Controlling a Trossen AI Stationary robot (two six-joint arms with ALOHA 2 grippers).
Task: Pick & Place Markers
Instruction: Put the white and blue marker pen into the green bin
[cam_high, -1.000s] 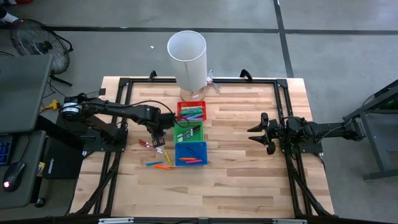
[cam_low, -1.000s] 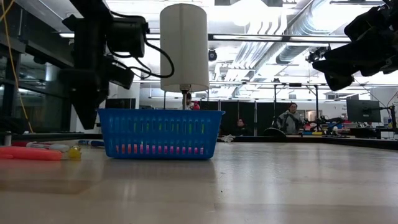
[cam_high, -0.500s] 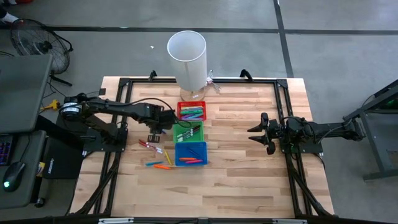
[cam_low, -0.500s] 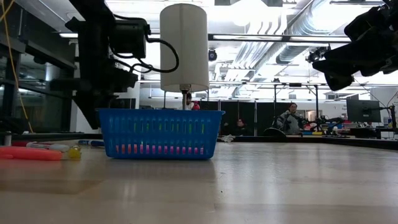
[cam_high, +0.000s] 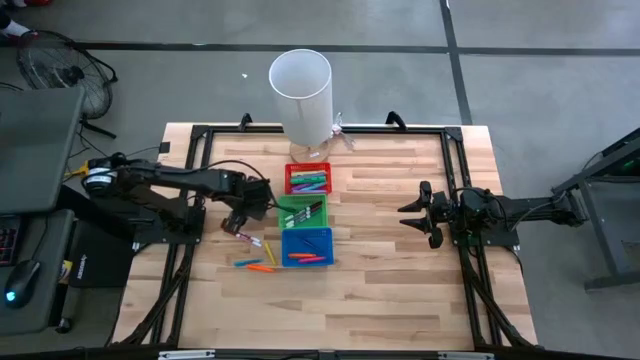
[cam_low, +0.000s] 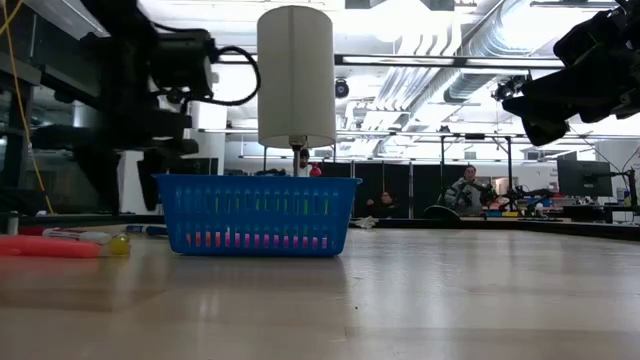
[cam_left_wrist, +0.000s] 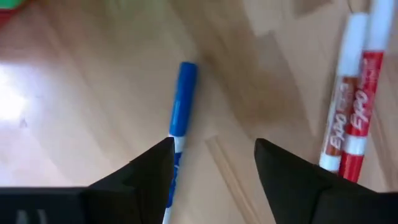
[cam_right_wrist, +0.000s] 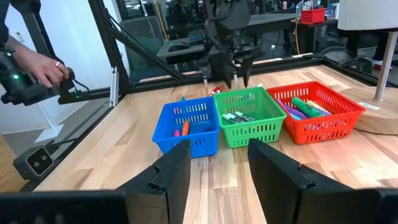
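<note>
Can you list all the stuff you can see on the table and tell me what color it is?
bins: three, red, green, blue, in a row mid-table, markers inside each
loose markers: several, mixed colours, on the wood left of the bins
blue marker: one, under the left wrist camera
white cylinder: one, far edge
table: one, wooden
left gripper: open, over the loose markers
right gripper: open, waiting at the right

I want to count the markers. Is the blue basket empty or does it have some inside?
Not empty. The blue basket holds a few markers, orange and pink ones by the look of them, lying flat on its bottom. How many exactly cannot be told.
</note>
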